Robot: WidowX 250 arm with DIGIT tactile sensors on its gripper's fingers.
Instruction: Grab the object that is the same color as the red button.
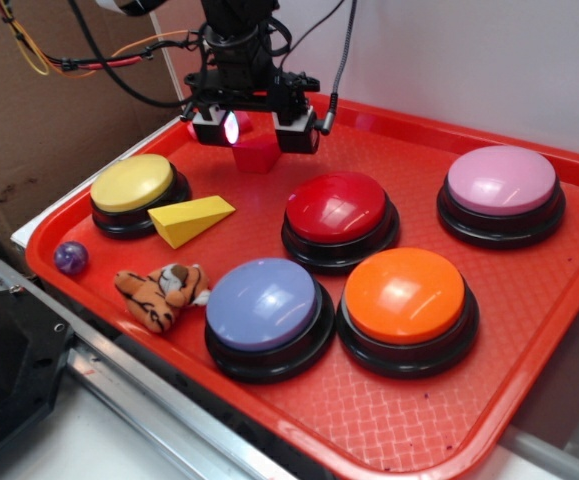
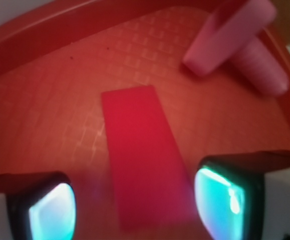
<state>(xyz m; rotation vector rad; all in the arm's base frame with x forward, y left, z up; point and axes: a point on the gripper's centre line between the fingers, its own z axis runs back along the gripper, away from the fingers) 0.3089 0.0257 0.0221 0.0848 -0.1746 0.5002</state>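
The gripper (image 1: 256, 129) hangs over the dark red wedge (image 1: 257, 153) at the tray's (image 1: 529, 350) 11 o'clock edge. Its fingers (image 2: 49, 207) stand apart, flanking the wedge without touching. The red button (image 1: 336, 207) sits at the wedge's 4 o'clock, near tray centre. A pink bolt (image 2: 235, 40) lies just beyond.

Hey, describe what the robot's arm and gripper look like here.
The arm is black, with black cables running along it and red, orange and yellow wires off to one side. The gripper has a black body and two white-cased fingers whose pads glow cyan in the wrist view.
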